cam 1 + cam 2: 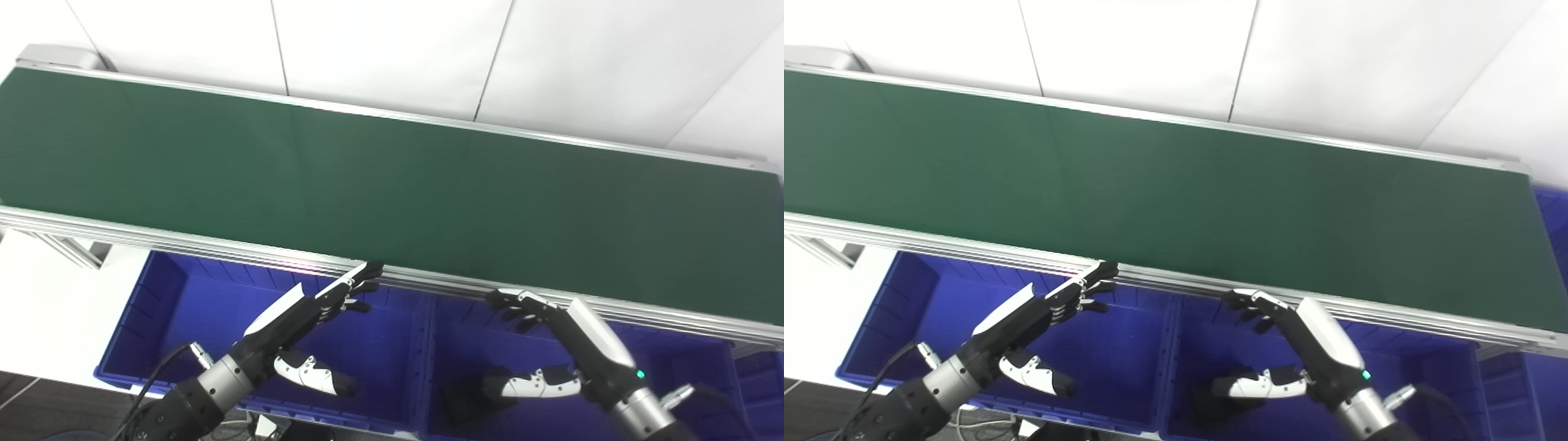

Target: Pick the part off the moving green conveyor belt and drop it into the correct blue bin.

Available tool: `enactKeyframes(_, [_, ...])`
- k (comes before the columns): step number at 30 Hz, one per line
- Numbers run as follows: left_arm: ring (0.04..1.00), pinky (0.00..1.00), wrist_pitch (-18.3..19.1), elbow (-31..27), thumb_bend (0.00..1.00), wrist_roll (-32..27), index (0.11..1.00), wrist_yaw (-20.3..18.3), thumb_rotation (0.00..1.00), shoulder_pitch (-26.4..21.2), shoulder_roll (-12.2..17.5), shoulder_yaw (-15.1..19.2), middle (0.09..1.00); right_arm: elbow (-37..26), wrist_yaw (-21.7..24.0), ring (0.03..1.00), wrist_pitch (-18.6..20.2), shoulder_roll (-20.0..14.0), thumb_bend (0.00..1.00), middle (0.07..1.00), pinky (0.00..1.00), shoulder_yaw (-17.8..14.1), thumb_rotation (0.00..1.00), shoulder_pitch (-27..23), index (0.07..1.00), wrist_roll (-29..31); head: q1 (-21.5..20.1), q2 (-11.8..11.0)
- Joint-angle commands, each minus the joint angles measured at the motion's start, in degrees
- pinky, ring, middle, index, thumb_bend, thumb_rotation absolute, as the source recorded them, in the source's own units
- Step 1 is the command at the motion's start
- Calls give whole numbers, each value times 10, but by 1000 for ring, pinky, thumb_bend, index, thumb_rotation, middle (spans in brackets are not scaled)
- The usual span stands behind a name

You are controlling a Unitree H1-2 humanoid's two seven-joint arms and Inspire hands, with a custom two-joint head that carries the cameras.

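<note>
The green conveyor belt (pixel 380 171) runs across the view with no part visible on it. My left hand (pixel 306 318) hovers open over the left blue bin (pixel 153 306), fingers stretched toward the belt's near rail, thumb spread below. My right hand (pixel 551 343) hovers open over the middle blue bin (pixel 465 343), fingers slightly curled, thumb out to the left. Neither hand holds anything. A dark shape (pixel 459 401) lies in the middle bin below the right thumb; I cannot tell if it is a part or a shadow.
The belt's aluminium near rail (pixel 184 242) runs just above the bins. A third blue bin (pixel 759 380) shows at the far right. White wall panels stand behind the belt. A frame leg (pixel 73 251) stands at the left.
</note>
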Motion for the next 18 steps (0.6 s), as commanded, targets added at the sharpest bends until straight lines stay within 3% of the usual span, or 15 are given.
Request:
enactKeyframes(1, [941,842,-32,1,1000,4,991,10,593,-5,0,4,994,3,-22,757,-41,7,874,824,639,-2,452,13,877,16,0,0])
enactKeyframes(6, [960,856,-30,19,1000,9,997,1,552,-14,4,2,1000,62,-64,793,-96,32,886,872,672,9,510,35,935,2,-6,-8])
enactKeyframes(9, [957,808,-32,31,1000,8,995,1,541,-21,2,2,1000,100,-92,820,-129,48,900,898,717,10,486,46,956,2,-6,-11])
enactKeyframes(13, [960,836,-21,43,1000,11,1000,4,547,-30,-1,4,1000,148,-130,845,-173,68,902,920,741,8,471,56,974,0,-9,-21])
enactKeyframes(18, [962,868,-36,68,1000,-2,1000,11,525,-39,-21,5,1000,177,-184,851,-199,96,902,922,761,2,500,70,997,-22,-19,-34])
